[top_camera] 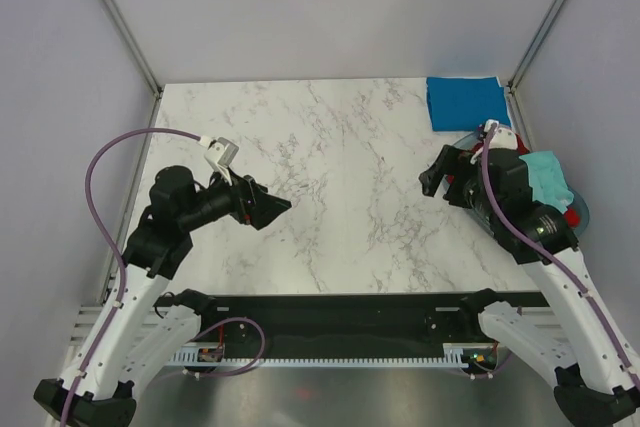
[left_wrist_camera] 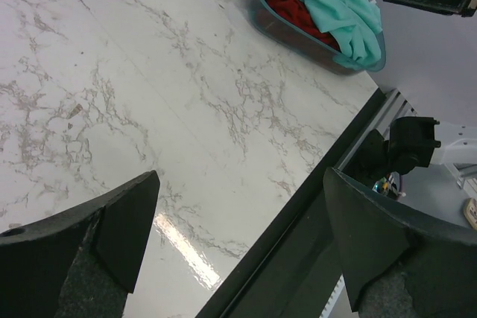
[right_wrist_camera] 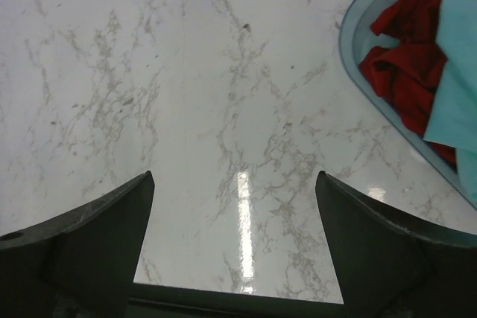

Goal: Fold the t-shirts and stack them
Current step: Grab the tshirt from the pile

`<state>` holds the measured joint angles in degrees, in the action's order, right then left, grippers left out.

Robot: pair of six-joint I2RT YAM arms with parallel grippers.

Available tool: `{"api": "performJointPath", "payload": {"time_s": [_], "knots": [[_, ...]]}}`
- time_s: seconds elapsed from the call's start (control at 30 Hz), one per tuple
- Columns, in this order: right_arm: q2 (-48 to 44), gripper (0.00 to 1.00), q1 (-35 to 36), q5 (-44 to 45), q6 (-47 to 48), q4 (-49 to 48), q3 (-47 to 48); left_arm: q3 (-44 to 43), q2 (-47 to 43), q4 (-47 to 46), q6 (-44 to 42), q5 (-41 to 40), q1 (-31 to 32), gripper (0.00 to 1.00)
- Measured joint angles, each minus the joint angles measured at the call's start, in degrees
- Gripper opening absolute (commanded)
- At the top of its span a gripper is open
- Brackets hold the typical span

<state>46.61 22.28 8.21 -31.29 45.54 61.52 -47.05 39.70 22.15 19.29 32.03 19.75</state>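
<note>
A deep blue t-shirt lies folded flat at the table's back right corner. A light teal t-shirt is heaped on red t-shirts in the blue-grey basket at the right edge. My right arm hides most of that basket from above. The right gripper hangs open just left of the basket, over bare marble. My left gripper is open above the left half of the table, holding nothing.
The marble table ends at a black rail along the near edge. Grey walls and metal posts close in the left, back and right sides. The right arm's base shows beyond the rail.
</note>
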Motion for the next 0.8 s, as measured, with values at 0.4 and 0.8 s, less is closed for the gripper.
{"api": "performJointPath", "payload": {"time_s": [0.4, 0.8], "knots": [[27.8, 0.97, -10.54, 24.9, -1.11, 3.04, 9.33, 0.74, 0.5, 0.0, 0.02, -1.99, -0.07, 0.95], [32.17, 0.76, -28.11, 27.06, 0.35, -0.76, 5.42, 1.09, 3.19, 0.02, 0.04, -1.97, -0.07, 0.93]]}}
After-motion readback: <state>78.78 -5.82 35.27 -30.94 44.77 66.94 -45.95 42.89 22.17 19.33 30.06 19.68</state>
